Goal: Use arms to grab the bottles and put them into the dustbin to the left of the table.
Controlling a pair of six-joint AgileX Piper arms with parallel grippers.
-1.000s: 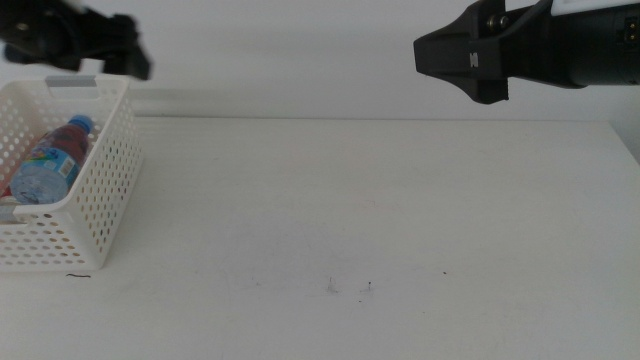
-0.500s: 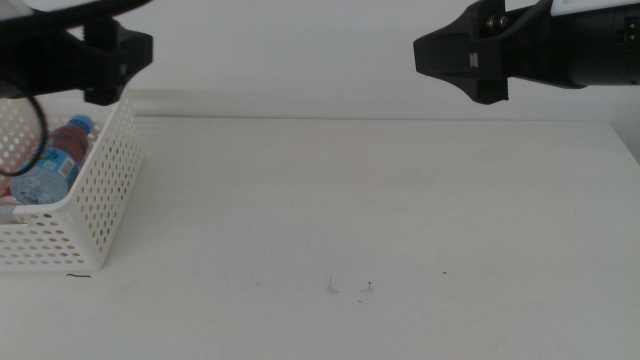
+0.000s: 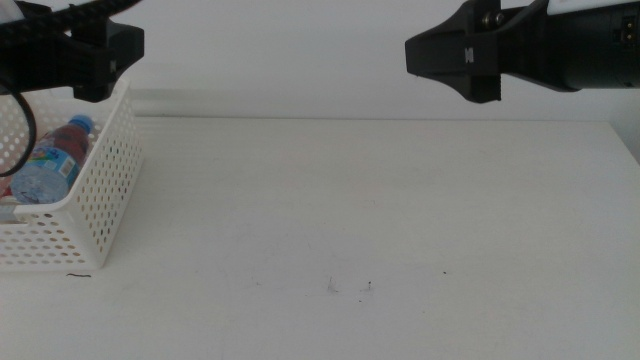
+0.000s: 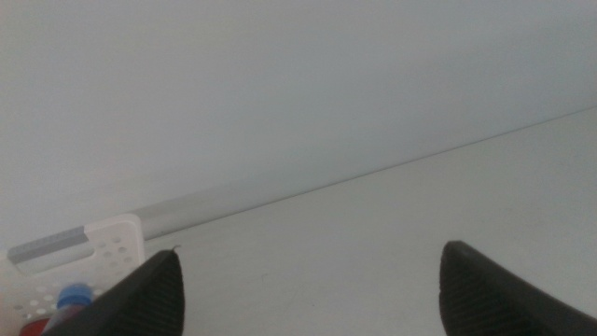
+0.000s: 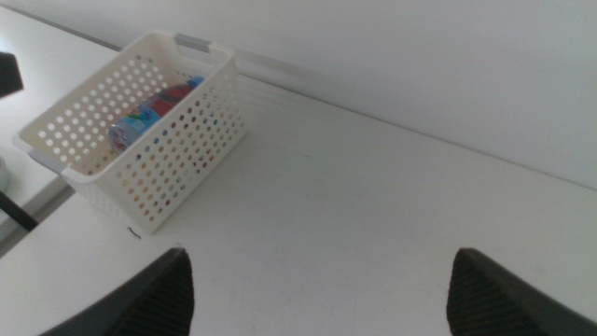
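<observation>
Inside one dustbin [image 3: 100,190]: one water bottle [image 3: 45,170], one red item [image 3: 70,140].

Bright, even, washed-out light; faint shadows, slightly soft focus.

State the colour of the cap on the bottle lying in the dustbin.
Blue. The cap of the bottle in the dustbin shows best in the middle view.

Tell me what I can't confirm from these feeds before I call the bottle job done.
- Dustbin contents: in the middle view the dustbin is cut by the picture's edge and its lattice wall screens the inside; only the water bottle is clear.
- The red item beside it: too little shows.
- A yellow bottle: not identifiable in any view.
- Left wrist view: left gripper, open, sees only a dustbin corner.
- Right gripper, open: contents too small.
</observation>
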